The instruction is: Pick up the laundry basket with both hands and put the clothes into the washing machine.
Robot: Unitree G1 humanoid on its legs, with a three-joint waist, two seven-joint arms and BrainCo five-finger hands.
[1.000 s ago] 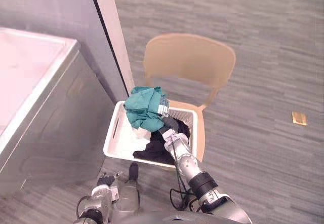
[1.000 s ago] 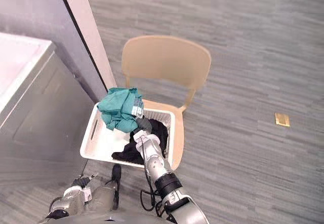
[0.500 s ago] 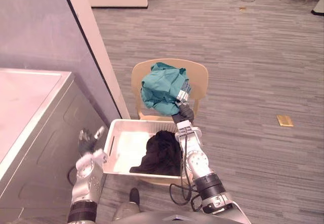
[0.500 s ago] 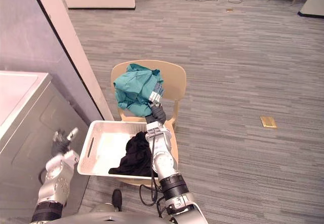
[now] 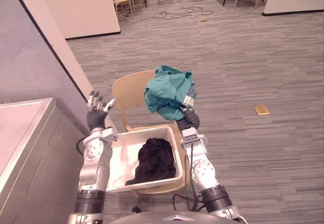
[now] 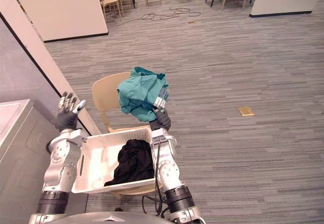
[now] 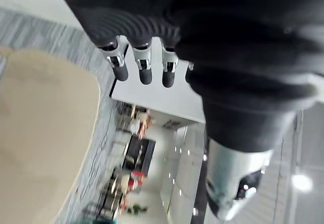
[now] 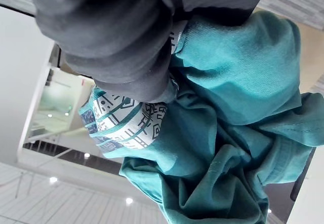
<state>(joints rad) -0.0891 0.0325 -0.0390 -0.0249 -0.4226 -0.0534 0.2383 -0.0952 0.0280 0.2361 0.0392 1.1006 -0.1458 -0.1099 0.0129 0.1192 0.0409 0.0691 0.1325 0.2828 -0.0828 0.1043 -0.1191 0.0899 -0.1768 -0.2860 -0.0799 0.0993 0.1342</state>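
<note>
A white laundry basket sits on the seat of a tan chair. A heap of black clothes lies in its right half. My right hand is raised over the basket's far right corner, shut on a bunched teal garment with a patterned white tag; the right wrist view shows the teal cloth bulging past my curled fingers. My left hand is up in the air above the basket's far left corner, open, its fingers straight and holding nothing.
The grey washing machine with its white top stands to the left of the basket. A pale pillar and grey wall rise behind it. A brass floor plate lies to the right. Chairs and cables stand far back.
The camera has tilted up. My right hand has lifted the teal garment higher above the basket. My left hand has risen from beside the basket's left wall to well above it.
</note>
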